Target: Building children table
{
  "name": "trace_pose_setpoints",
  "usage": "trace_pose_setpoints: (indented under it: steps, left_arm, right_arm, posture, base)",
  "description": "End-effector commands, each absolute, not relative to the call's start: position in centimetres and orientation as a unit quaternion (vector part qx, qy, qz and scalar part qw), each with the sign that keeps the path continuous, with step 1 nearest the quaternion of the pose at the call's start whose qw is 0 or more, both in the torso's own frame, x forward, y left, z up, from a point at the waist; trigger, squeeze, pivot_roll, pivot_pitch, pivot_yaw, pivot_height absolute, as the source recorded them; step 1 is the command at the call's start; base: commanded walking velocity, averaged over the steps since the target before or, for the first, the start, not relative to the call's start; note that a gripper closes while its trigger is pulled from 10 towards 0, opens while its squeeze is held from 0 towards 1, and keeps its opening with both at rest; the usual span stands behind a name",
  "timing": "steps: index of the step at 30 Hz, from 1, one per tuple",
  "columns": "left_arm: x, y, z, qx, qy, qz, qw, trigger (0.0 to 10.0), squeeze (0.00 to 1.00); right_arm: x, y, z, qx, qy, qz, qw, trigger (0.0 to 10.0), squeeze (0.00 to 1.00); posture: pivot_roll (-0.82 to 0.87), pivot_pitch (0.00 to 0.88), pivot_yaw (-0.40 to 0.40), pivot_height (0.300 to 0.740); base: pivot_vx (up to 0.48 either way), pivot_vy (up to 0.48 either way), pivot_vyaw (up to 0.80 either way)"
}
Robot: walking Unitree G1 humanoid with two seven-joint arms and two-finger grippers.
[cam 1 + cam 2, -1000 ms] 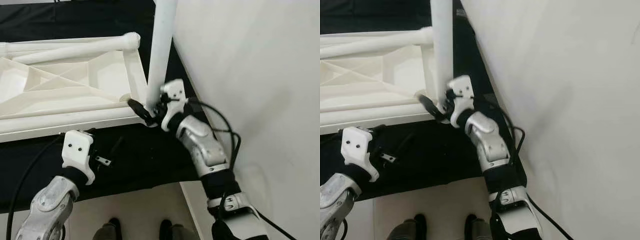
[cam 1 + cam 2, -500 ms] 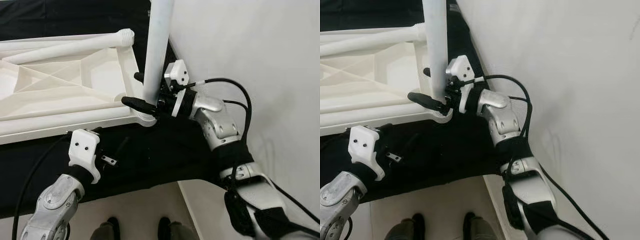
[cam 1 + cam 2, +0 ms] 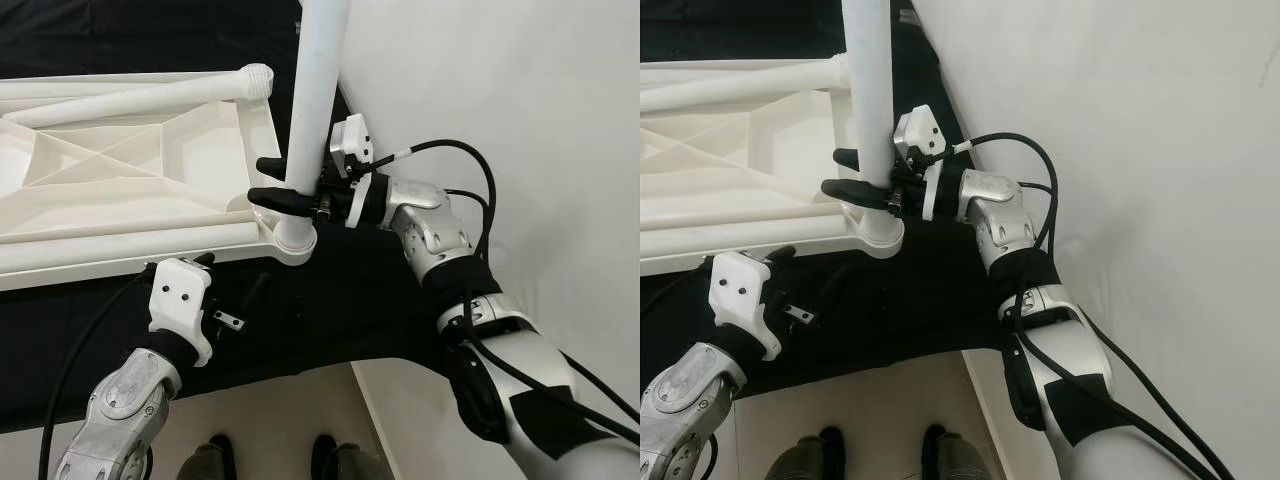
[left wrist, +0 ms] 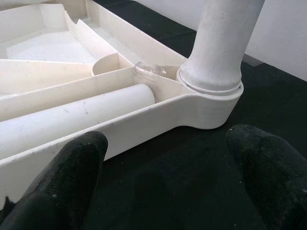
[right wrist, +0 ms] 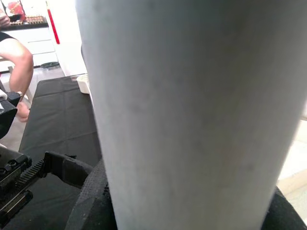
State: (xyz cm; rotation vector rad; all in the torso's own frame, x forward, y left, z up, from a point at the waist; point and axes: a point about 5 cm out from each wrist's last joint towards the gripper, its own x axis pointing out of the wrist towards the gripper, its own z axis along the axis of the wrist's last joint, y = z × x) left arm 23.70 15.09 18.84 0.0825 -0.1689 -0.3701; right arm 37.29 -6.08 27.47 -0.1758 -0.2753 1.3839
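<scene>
The upright leg (image 3: 318, 90), seated in the tabletop (image 3: 130, 180) corner socket, is apparently clasped by the right gripper (image 3: 275, 182); left gripper (image 4: 168, 167) jaws wide, lower.

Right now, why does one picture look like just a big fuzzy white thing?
In the right wrist view the table leg sits so close that it looks soft and blurry. The left wrist view shows its fingertips fuzzy but the socket sharp. Both eye views are bright and clear.

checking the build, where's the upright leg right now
The upright leg stands in the corner socket of the upturned tabletop, right gripper clamped around it.
</scene>
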Motion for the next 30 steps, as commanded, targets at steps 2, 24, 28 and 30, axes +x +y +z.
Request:
trace_pose_setpoints:
  steps: [2, 24, 28, 30]
  left_arm:
    - [23.4, 14.8, 18.3, 0.038, -0.074, -0.187, 0.979, 10.0, 0.00]
    - [23.5, 15.5, 18.2, 0.042, -0.064, -0.193, 0.978, 10.0, 0.00]
    - [23.7, 15.3, 18.3, 0.044, -0.067, -0.195, 0.977, 10.0, 0.00]
    - [23.6, 15.1, 18.2, 0.044, -0.066, -0.200, 0.977, 10.0, 0.00]
  right_arm:
    - [37.2, -6.5, 25.9, -0.082, -0.101, 0.644, 0.754, 0.0, 0.00]
    - [34.0, -3.8, 20.1, 0.006, -0.059, 0.354, 0.933, 10.0, 1.00]
    - [34.1, -3.4, 23.0, -0.027, -0.095, 0.494, 0.864, 10.0, 0.00]
    - [34.2, -3.6, 23.6, -0.046, -0.106, 0.513, 0.851, 10.0, 0.00]
  posture:
    - [0.14, 0.268, -0.157, 0.740]
    - [0.12, 0.288, -0.118, 0.740]
    - [0.13, 0.277, -0.128, 0.740]
    - [0.13, 0.276, -0.130, 0.740]
  base:
    - [0.000, 0.000, 0.00]
    - [0.000, 0.000, 0.00]
    - [0.000, 0.000, 0.00]
    - [0.000, 0.000, 0.00]
